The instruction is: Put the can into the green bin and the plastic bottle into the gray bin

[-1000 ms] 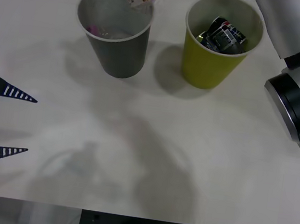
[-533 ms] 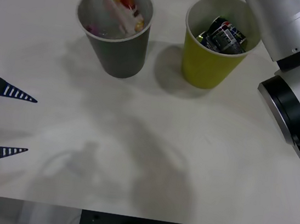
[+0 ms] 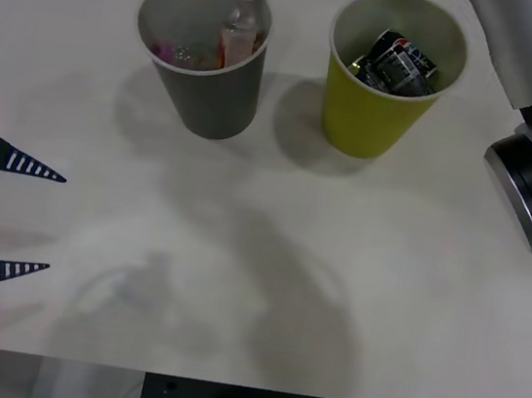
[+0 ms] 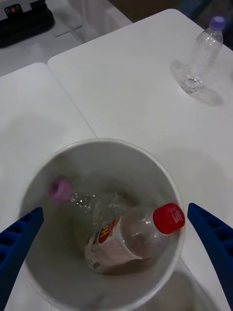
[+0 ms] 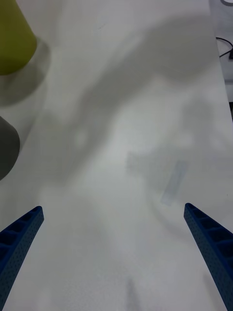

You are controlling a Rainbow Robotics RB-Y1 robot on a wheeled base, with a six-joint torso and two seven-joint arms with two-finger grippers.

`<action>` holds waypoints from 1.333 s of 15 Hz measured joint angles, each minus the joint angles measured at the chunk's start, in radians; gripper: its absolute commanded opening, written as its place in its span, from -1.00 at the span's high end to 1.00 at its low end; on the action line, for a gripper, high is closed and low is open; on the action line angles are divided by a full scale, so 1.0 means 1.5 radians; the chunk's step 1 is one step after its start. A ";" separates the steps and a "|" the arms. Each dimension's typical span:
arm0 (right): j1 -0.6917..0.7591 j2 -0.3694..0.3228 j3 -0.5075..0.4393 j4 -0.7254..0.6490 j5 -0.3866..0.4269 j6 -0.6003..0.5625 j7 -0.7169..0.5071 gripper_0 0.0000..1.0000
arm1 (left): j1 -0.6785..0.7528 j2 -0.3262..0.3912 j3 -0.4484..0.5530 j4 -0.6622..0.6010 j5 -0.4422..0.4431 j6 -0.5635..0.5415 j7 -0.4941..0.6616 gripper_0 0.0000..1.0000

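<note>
Gray bin (image 3: 204, 73) stands on the white counter (image 3: 268, 258) beside the green bin (image 3: 384, 87), which holds a crushed dark can (image 3: 399, 64). The plastic bottle (image 3: 239, 29) leans inside the gray one, red cap up against the rim. The right wrist view adds a clear pink-capped bottle (image 4: 77, 197) lying beneath it. Half a second ago the bottle was tilted in the grip; now the right end effector (image 4: 116, 243) hovers spread wide and empty above the rim. The left end effector (image 3: 8, 219) waits at the counter's near left, fingers wide apart, holding nothing.
</note>
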 measured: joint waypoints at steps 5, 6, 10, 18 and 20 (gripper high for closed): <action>0.067 -0.082 -0.042 -0.134 -0.028 -0.094 -0.008 -1.00 | 0.000 0.000 0.000 0.000 0.000 0.000 0.000 -1.00; 0.089 -0.103 -0.055 -0.162 -0.046 -0.110 -0.003 -1.00 | 0.000 0.000 0.000 0.000 0.000 0.000 0.000 -1.00; 0.181 -0.181 -0.119 -0.283 -0.116 -0.170 0.039 -1.00 | 0.000 0.000 0.000 0.000 0.000 0.000 0.000 -1.00; 0.442 -0.301 -0.234 -0.544 -0.232 -0.186 0.133 -1.00 | 0.000 0.000 0.000 0.000 0.000 0.000 0.000 -1.00; 0.496 -0.318 -0.260 -0.573 -0.260 -0.185 0.176 -1.00 | 0.000 0.000 0.000 0.000 0.000 0.000 0.000 -1.00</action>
